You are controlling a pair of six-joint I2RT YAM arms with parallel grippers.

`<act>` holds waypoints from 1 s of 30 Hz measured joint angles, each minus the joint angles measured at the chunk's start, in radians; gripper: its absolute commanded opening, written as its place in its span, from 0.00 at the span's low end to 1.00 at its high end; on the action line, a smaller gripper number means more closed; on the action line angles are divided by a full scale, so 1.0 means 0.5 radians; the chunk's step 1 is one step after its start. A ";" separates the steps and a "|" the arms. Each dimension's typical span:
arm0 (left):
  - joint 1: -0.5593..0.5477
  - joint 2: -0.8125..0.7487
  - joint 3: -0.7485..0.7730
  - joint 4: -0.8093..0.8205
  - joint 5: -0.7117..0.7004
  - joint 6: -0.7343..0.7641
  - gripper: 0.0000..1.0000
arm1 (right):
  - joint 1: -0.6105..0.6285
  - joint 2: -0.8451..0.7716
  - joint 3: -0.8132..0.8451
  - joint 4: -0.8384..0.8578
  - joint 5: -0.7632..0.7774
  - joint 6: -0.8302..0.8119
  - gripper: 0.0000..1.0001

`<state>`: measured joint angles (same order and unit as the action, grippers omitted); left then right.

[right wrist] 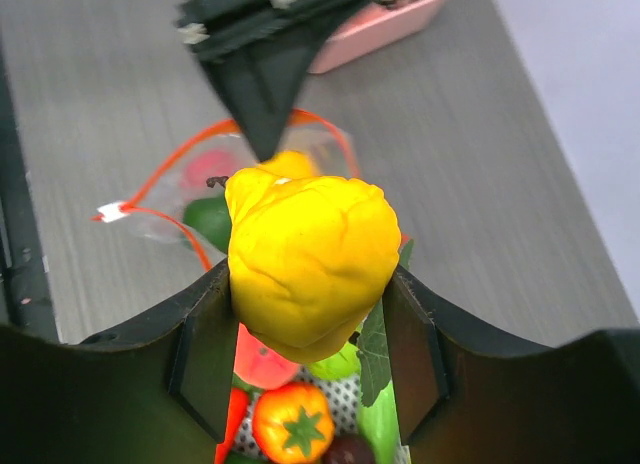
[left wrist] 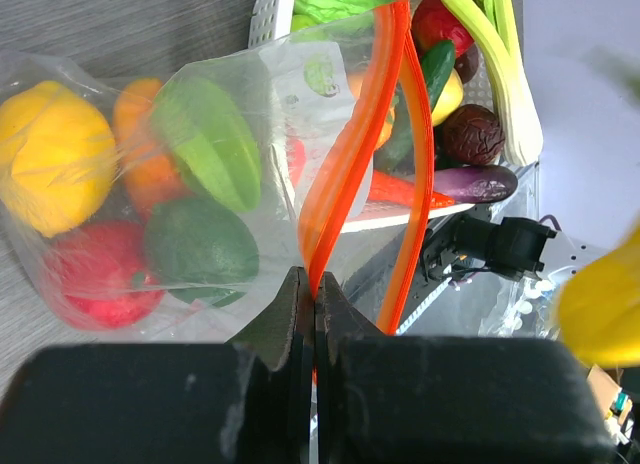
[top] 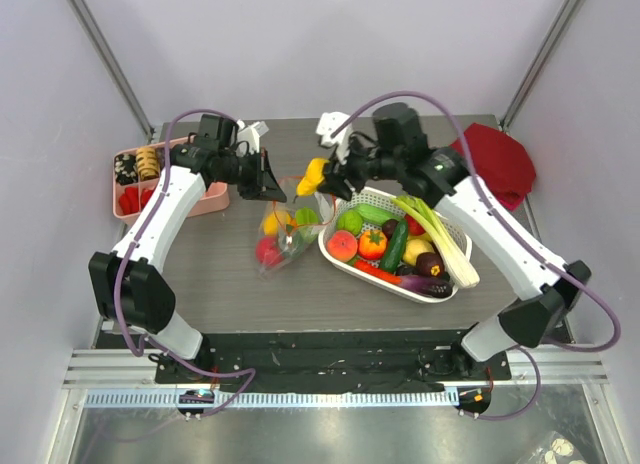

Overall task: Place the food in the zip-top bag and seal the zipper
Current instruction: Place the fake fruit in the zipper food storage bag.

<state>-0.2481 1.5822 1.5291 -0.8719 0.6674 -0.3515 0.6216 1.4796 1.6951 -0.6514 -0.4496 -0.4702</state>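
Observation:
The clear zip-top bag [top: 281,236] lies on the table left of the basket. Yellow, orange, green and red food show inside it [left wrist: 205,144]. My left gripper [left wrist: 314,284] is shut on one lip of the orange zipper [left wrist: 345,164] and holds the mouth up and open. The other lip hangs apart to the right. My right gripper [right wrist: 310,314] is shut on a lumpy yellow food piece [right wrist: 310,254]. In the top view it hovers [top: 314,174] just above and behind the bag's mouth, close to the left gripper [top: 276,187].
A white mesh basket [top: 462,276] right of the bag holds more toy food and a long leek [top: 438,227]. A pink compartment tray [top: 205,199] with snack pieces stands at the back left. A red cloth [top: 500,159] lies at the back right.

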 measured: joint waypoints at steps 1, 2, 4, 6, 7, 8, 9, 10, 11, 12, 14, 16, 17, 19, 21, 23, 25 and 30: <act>0.000 0.002 0.000 0.000 0.000 0.000 0.00 | 0.060 0.043 0.000 -0.002 0.006 -0.018 0.36; 0.000 0.002 0.000 0.000 0.000 0.000 0.00 | 0.099 0.078 0.000 -0.002 0.010 -0.033 0.36; 0.000 0.002 0.000 0.000 0.000 0.000 0.00 | 0.180 0.171 0.000 -0.001 0.014 -0.061 0.39; 0.000 0.002 0.000 0.000 0.000 0.000 0.00 | 0.230 0.266 -0.002 0.002 0.015 -0.071 0.48; 0.000 0.002 0.000 0.000 0.000 0.000 0.00 | 0.240 0.305 -0.004 0.002 0.017 -0.071 0.58; 0.000 0.002 0.000 0.000 0.000 0.000 0.00 | 0.242 0.333 -0.005 0.008 0.018 -0.070 0.67; 0.000 0.002 0.000 0.000 0.000 0.000 0.00 | 0.241 0.363 -0.006 0.014 0.019 -0.066 0.83; 0.000 0.002 0.000 0.000 0.000 -0.001 0.00 | 0.241 0.392 -0.006 0.023 0.021 -0.056 0.88; 0.000 0.002 0.000 0.000 0.000 -0.001 0.00 | 0.241 0.410 -0.006 0.030 0.025 -0.043 0.91; 0.000 0.002 0.000 0.000 0.000 -0.001 0.01 | 0.241 0.421 -0.007 0.037 0.034 -0.033 0.95; 0.000 0.005 0.000 0.000 0.000 -0.001 0.01 | 0.239 0.427 -0.007 0.044 0.060 -0.009 0.97; 0.000 0.007 0.000 -0.001 -0.001 0.000 0.01 | 0.235 0.423 -0.007 0.045 0.082 0.008 0.98; 0.000 0.009 0.000 -0.002 0.000 0.001 0.01 | 0.230 0.418 -0.007 0.044 0.098 0.020 0.98; 0.000 0.011 0.000 -0.002 0.000 0.001 0.01 | 0.214 0.396 -0.011 0.043 0.112 0.034 0.98; 0.000 0.013 0.000 -0.002 0.000 0.001 0.01 | 0.177 0.323 -0.047 0.045 0.117 0.057 0.98; 0.000 0.013 0.000 -0.002 0.000 0.001 0.01 | 0.105 0.212 -0.115 0.036 0.107 0.077 0.97; 0.000 0.013 0.000 -0.002 0.000 0.000 0.01 | -0.025 0.072 -0.211 0.033 0.078 0.091 0.95; 0.000 0.013 0.000 -0.001 0.008 -0.003 0.01 | -0.301 -0.205 -0.513 -0.069 0.079 0.002 0.93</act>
<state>-0.2481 1.5887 1.5291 -0.8722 0.6712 -0.3531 0.4713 1.3769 1.4384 -0.6861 -0.4099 -0.4690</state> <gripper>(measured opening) 0.018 0.936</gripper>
